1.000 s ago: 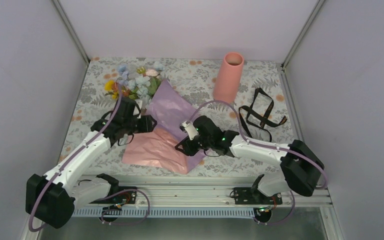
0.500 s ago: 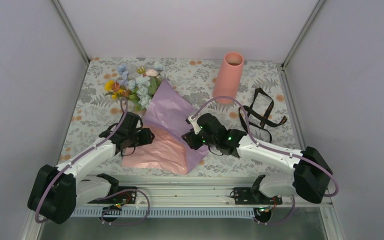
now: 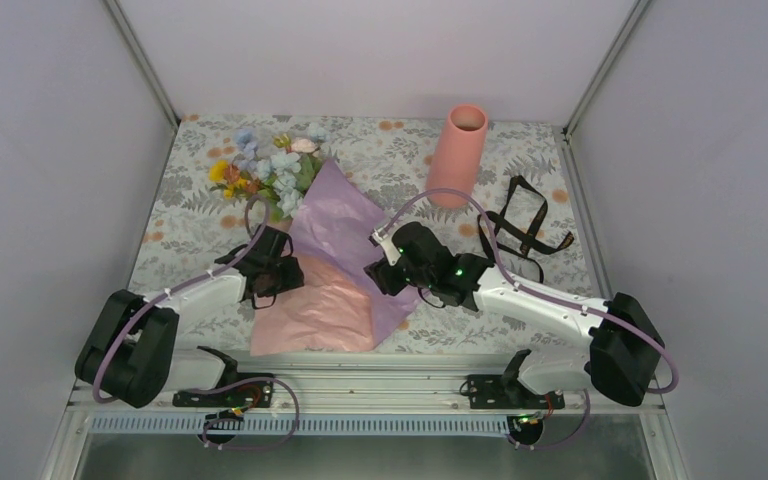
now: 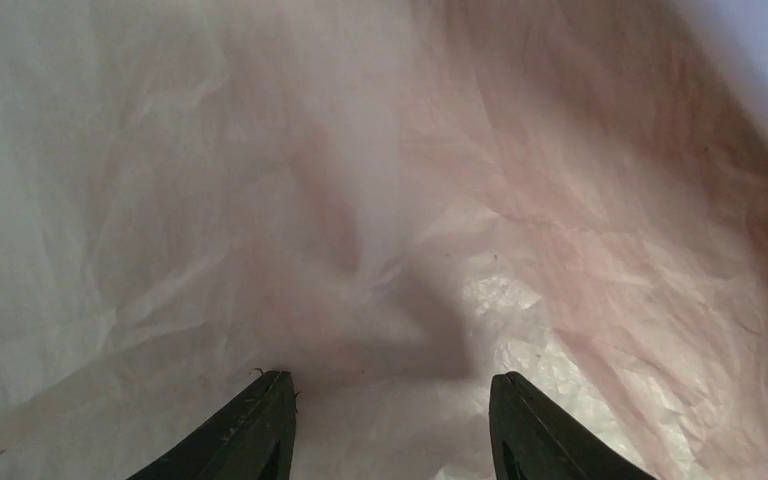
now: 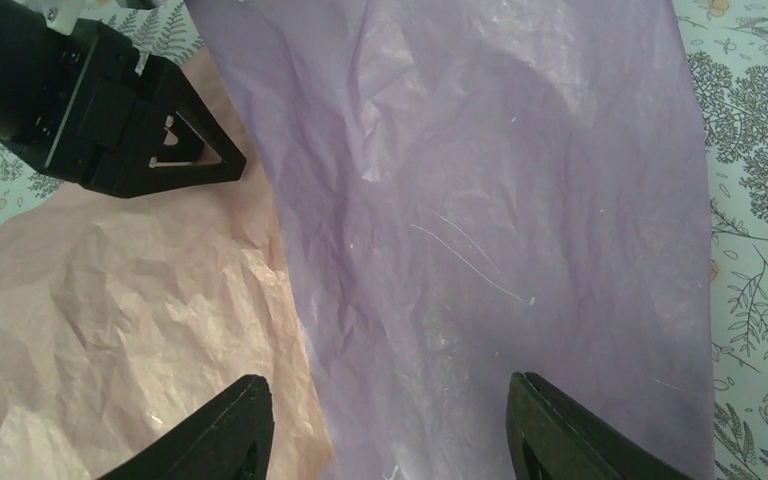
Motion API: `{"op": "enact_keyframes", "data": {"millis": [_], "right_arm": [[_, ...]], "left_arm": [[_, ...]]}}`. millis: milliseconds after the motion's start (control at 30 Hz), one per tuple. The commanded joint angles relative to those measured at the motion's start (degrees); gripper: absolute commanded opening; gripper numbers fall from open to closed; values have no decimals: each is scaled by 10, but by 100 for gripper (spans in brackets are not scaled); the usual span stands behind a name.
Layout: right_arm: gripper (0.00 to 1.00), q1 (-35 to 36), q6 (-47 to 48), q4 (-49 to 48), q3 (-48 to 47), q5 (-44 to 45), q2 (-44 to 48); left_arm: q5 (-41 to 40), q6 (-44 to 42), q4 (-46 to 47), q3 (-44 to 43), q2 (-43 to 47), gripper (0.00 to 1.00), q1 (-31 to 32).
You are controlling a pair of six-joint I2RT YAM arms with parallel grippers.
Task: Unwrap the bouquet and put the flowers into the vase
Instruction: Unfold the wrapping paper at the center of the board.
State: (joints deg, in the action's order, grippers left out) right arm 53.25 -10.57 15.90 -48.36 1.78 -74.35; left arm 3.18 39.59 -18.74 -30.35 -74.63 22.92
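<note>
**Both open: left gripper (image 4: 390, 380) and right gripper (image 5: 388, 382) empty over the wrap**

We read the left gripper as fingers apart with nothing between them, tips just above crumpled pink paper (image 4: 580, 260). The right gripper is the same: jaws spread, nothing pinched, hovering over the lilac sheet (image 5: 480, 200). In its wrist view the left gripper sits at the seam where pink meets lilac.

Everything else, placed from the lilac sheet:
- pink paper: overlapping its near-left side, lying flat
- flowers (image 3: 265, 165): heads fanned out at its far-left corner. The stems run under the sheet, so we can't see them
- vase (image 3: 457, 155): upright past its far-right edge, well apart, mouth open
- black strap (image 3: 520, 225): off to its right on the tablecloth (image 3: 390, 150)

Handling, our judgement:
- The paper is thin, light and crinkly. It will slide on the cloth and tear if pulled hard. We'd pinch a free edge or corner and peel it back slowly.
- The flowers look light, with soft heads that crush. We'd take the stems just below the heads once the sheet is off them.
- The vase is tall and narrow, so a knock at the rim could tip it. Stems should go in from above.
</note>
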Motion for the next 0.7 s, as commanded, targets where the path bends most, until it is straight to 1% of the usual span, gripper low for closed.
{"op": "enact_keyframes", "data": {"millis": [0,167,300,433,667], "right_arm": [[61,13,26,0,-9,8,0],[63,28,35,-10,-16,20,-11],[64,32,30,-2,-28,45,-23],[63,33,27,2,-31,47,-30],[63,45,15,-7,-28,41,-44]], "left_arm": [[-31,23,22,22,-14,49,-5],[-36,12,31,19,-46,47,-19],[-38,4,25,10,-66,46,-44],[-43,1,23,8,-64,45,-63],[-70,2,-1,6,-61,45,-75]]}}
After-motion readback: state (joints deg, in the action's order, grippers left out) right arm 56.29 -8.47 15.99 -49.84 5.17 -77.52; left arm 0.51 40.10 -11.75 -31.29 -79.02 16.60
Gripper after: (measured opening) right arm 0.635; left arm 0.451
